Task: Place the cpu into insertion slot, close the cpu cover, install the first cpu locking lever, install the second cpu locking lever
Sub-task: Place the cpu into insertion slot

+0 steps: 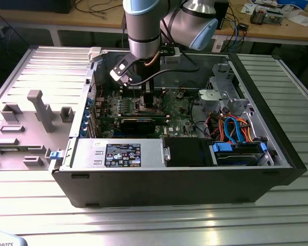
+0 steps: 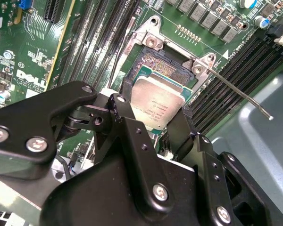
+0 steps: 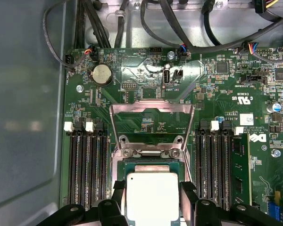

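Note:
In both wrist views my gripper (image 2: 155, 112) (image 3: 152, 190) is shut on the cpu (image 2: 156, 104) (image 3: 152, 197), a silver-topped square chip pinched by two opposite edges between the black fingers (image 2: 128, 115). The cpu hangs just over the insertion slot (image 2: 164, 66), whose dark contact field shows past the chip's far edge. The cpu cover (image 3: 151, 107), a silvery frame, is swung open behind the socket. A thin locking lever (image 2: 240, 94) sticks out sideways, unlatched. In the exterior view the gripper (image 1: 149, 100) reaches down into the open computer case over the green board.
Black memory slots (image 3: 89, 165) (image 3: 212, 160) flank the socket on both sides. A black graphics card (image 1: 138, 123) lies in front of it, a power supply (image 1: 123, 154) at the case front, and a drive cage with blue and orange cables (image 1: 236, 133) on the exterior view's right.

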{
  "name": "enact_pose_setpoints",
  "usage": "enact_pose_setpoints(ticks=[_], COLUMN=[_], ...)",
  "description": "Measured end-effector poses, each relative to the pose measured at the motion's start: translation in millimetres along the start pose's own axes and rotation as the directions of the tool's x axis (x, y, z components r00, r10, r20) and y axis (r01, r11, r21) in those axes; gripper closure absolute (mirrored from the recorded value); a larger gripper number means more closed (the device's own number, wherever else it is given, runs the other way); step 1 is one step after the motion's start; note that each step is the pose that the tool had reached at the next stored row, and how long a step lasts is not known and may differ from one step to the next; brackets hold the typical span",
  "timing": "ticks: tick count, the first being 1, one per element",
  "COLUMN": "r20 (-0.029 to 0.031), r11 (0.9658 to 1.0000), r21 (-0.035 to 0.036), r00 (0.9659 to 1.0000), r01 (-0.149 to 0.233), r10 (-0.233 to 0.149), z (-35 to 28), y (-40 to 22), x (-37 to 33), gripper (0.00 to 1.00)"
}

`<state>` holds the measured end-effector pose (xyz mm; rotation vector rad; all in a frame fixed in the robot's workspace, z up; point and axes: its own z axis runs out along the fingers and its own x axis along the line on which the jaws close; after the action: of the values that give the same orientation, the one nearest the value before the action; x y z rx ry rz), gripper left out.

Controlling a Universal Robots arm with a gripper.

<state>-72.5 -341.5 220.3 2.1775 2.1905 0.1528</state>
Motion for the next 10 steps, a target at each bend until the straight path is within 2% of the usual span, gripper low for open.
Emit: enact_pose_setpoints(ticks=[10], r20=[0.0], r11=[1.0], r21=[0.0], r00=[1.0], r01=[0.0], r10=[0.0], z=[6.1], y=[-0.8], x=[-0.2], gripper=[0.46])
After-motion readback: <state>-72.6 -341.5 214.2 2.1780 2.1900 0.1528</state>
